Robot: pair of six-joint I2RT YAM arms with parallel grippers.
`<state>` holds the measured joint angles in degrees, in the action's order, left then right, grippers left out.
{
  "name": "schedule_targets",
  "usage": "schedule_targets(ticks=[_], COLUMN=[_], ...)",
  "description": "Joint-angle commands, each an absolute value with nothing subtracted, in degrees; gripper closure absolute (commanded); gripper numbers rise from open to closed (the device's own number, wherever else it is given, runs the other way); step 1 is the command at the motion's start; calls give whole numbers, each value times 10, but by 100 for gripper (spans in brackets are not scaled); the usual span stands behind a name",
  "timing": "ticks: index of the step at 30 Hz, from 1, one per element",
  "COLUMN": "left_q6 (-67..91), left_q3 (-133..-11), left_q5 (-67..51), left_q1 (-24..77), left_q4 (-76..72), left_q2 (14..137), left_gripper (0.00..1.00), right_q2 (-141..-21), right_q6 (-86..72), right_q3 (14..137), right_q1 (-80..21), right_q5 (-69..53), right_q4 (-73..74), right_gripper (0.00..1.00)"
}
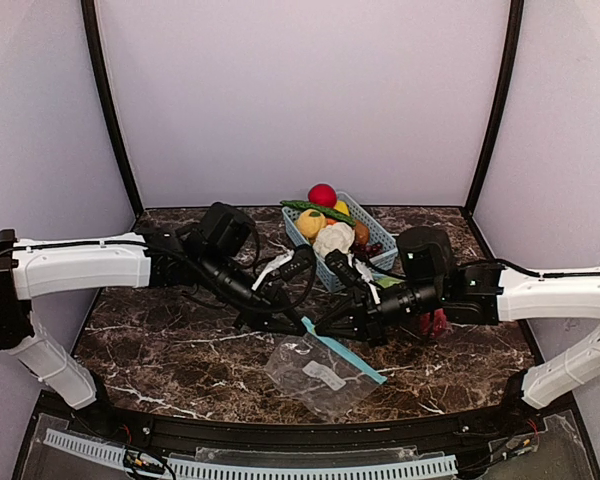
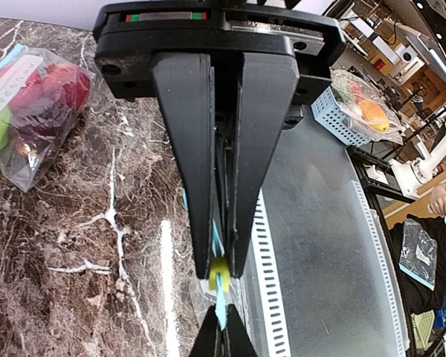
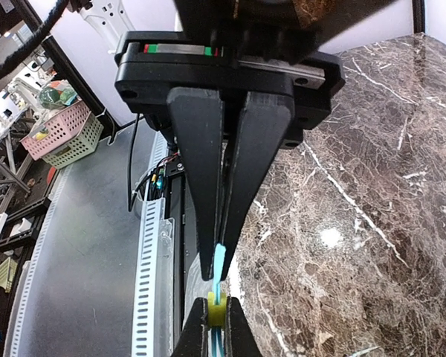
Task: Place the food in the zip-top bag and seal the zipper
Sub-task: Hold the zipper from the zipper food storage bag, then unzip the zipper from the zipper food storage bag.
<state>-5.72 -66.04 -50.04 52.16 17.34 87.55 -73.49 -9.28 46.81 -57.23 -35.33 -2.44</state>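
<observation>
Zipper work at the table: the left gripper is pinched tight on the end of the teal zipper strip of the clear zip-top bag. The right gripper meets it tip to tip, clamped on the bag's small yellow plastic slider. The glossy toy food, in red, yellow, green and white, sits in the light-blue lattice basket behind the bag. The bag's white label has print too small to read. Right of it lies a second clear bag of red and green fruit, its label also unreadable.
</observation>
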Motion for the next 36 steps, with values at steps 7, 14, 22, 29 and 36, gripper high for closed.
schedule_targets(ticks=[7,14,22,29,36], left_q6=[-43,-55,-61,-65,-60], left_q3=[-643,-645,-634,-624,-609], left_q5=[-478,-417,-347,-268,-200], left_q1=[490,479,459,451,438], left_q4=[141,162,167,167,154], left_q2=[825,808,773,748,723], left_gripper=[99,99,99,99,99], right_q2=[-709,-701,-692,-688,-684], right_q6=[-82,-85,-95,-102,-111], right_q3=[456,450,436,426,416], right_q1=[-569,-569,-568,-567,-566], right_q5=[-320,-307,-295,-286,-279], right_q4=[43,53,56,58,60], right_gripper=[100,100,100,100,100])
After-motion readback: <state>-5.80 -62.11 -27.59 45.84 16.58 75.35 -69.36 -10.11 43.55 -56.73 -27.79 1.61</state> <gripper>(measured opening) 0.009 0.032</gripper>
